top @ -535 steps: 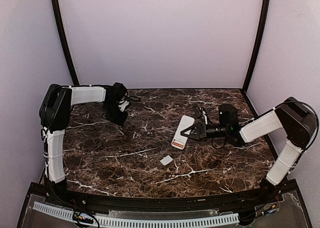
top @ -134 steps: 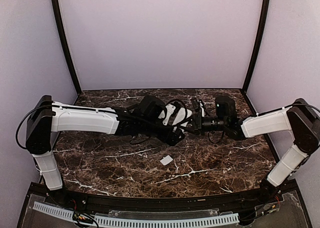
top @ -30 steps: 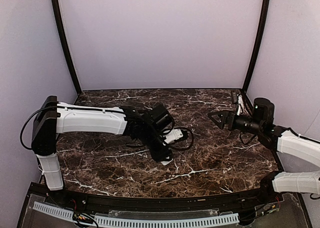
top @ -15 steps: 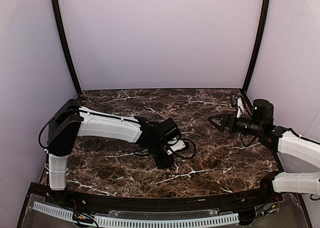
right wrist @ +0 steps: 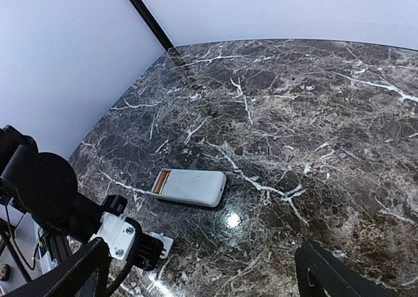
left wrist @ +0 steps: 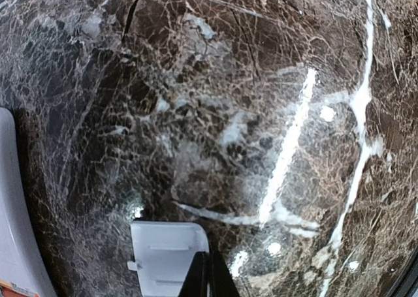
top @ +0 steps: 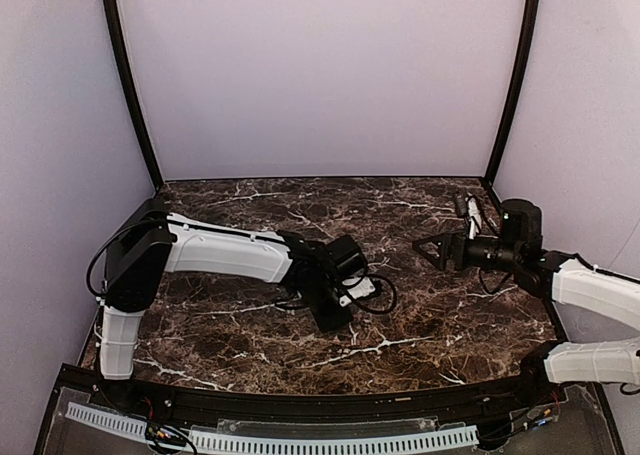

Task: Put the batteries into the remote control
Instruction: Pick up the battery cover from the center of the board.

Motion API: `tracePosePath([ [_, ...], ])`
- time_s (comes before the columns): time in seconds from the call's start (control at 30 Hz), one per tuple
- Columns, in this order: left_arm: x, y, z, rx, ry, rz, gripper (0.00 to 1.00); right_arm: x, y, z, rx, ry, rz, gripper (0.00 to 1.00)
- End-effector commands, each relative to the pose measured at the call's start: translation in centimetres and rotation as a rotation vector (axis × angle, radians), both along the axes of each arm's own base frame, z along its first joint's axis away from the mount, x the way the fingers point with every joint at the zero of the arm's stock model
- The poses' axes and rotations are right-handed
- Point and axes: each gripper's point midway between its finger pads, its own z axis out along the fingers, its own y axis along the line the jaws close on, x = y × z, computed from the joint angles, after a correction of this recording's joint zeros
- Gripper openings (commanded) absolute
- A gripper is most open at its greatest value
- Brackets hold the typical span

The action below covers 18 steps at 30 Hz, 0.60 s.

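Note:
The remote control (right wrist: 189, 187) lies white back up in the right wrist view, its end compartment open with orange-red batteries (right wrist: 161, 181) inside. Its edge (left wrist: 10, 205) also runs down the left of the left wrist view. From above it is hidden under the left wrist. A small flat white square piece (left wrist: 163, 258) (right wrist: 160, 243) lies near it. My left gripper (left wrist: 209, 274) (top: 332, 320) is shut, its tips down at that piece's right edge. I cannot tell whether it pinches the piece. My right gripper (top: 425, 247) (right wrist: 201, 251) hovers open at the right, nothing between its fingers.
A black cable (top: 378, 297) loops off the left wrist over the marble table (top: 440, 325). Lilac walls and black frame posts (top: 128, 85) close in the back and sides.
The left gripper has closed from nearly shut to shut, with its arm moving far across to the white piece. The right arm has risen and moved off to the right, its gripper opening.

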Motion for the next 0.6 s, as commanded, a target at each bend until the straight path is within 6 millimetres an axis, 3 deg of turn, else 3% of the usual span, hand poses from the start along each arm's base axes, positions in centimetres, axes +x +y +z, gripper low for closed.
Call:
tracePosePath([
  [0.0, -0.8, 0.4, 0.8, 0.017, 0.062, -0.005, 0.00, 0.4, 0.7, -0.1, -0.021, -0.016, 0.054, 0.98],
  [0.13, -0.7, -0.9, 5.9, -0.153, 0.101, -0.054, 0.00, 0.4, 1.8, 0.8, -0.011, -0.056, 0.136, 0.96],
  [0.27, -3.1, -1.4, 13.7, -0.457, 0.232, -0.208, 0.00, -1.5, 3.8, 4.0, 0.061, -0.165, 0.327, 0.90],
  [0.37, -4.9, -0.3, 19.6, -0.658, 0.252, -0.337, 0.00, -3.4, 4.6, 6.4, 0.114, -0.260, 0.453, 0.85],
  [0.47, -6.5, 0.9, 24.1, -0.786, 0.242, -0.440, 0.00, -5.7, 5.0, 8.7, 0.176, -0.356, 0.557, 0.81],
  [0.57, -8.7, 1.9, 27.3, -0.890, 0.271, -0.561, 0.00, -8.2, 6.1, 10.9, 0.198, -0.465, 0.657, 0.77],
])
